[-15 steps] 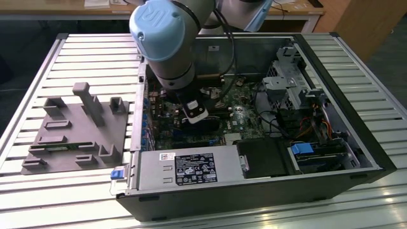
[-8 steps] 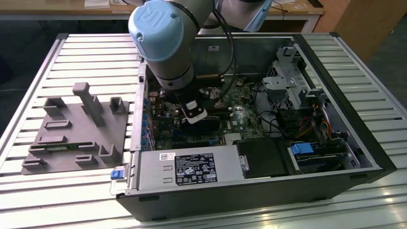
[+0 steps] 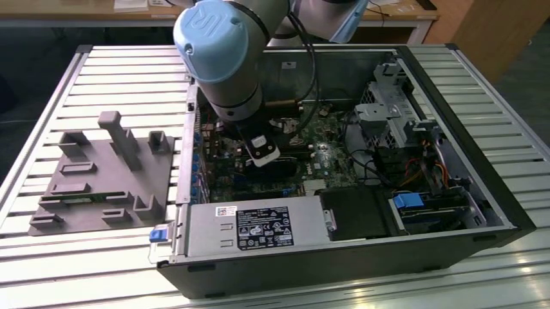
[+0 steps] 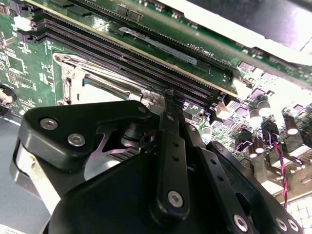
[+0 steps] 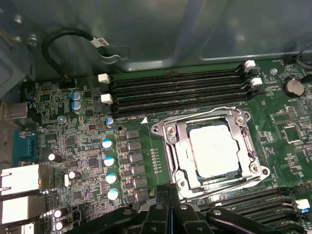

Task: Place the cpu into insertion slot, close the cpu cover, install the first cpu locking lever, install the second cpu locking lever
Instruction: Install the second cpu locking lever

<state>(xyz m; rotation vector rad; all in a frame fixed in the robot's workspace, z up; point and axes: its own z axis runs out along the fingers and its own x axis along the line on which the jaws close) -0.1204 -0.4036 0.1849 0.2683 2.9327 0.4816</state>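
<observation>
The cpu (image 5: pixel 214 148), a pale silvery square, lies flat in the insertion slot (image 5: pixel 171 168) on the green board in the first wrist view. The cpu cover (image 5: pixel 178 141), a silver frame, lies down around the chip, which shows through its cut-out. A thin wire lever (image 5: pixel 195 116) runs along the socket's side nearest the memory slots. My gripper (image 5: pixel 169 192) is just off the socket's opposite edge, fingers together with nothing seen between them. In the second wrist view the gripper (image 4: pixel 168 95) tip sits by the socket's corner. The exterior view shows the gripper (image 3: pixel 262 159) low inside the case.
Long black memory slots (image 5: pixel 180 85) run beside the socket, with more (image 5: pixel 253 200) on its other side. Capacitors (image 5: pixel 109 161) and a black cable loop (image 5: pixel 63 39) lie nearby. A power supply (image 3: pixel 249 228), a drive cage (image 3: pixel 387 116) and the case walls hem the arm in. A grey fixture (image 3: pixel 103 174) sits outside.
</observation>
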